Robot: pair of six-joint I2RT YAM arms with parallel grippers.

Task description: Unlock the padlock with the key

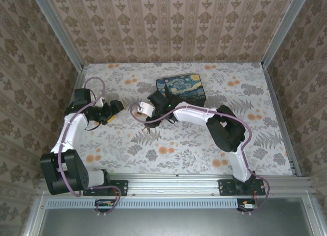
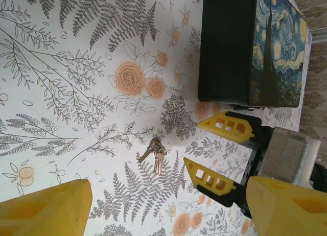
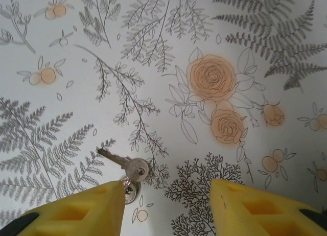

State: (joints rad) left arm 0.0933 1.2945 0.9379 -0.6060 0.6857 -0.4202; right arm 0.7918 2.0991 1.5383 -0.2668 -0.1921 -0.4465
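Note:
A small bunch of silver keys [image 2: 155, 153] lies flat on the floral tabletop. In the right wrist view one key [image 3: 125, 166] points up-left, and the rest of the bunch is partly hidden under my right gripper's left finger [image 3: 76, 213]. My right gripper [image 3: 167, 187] hovers low over the keys, open, with nothing between its yellow fingers. The left wrist view shows that right gripper [image 2: 193, 142] just right of the keys. My left gripper [image 2: 168, 187] is open and empty, further back from the keys. The padlock is out of view.
A black box with a starry-night painted lid [image 1: 181, 89] stands on the table behind the right gripper [image 1: 152, 124]. The left gripper [image 1: 116, 109] is to its left. Patterned walls enclose the table on three sides.

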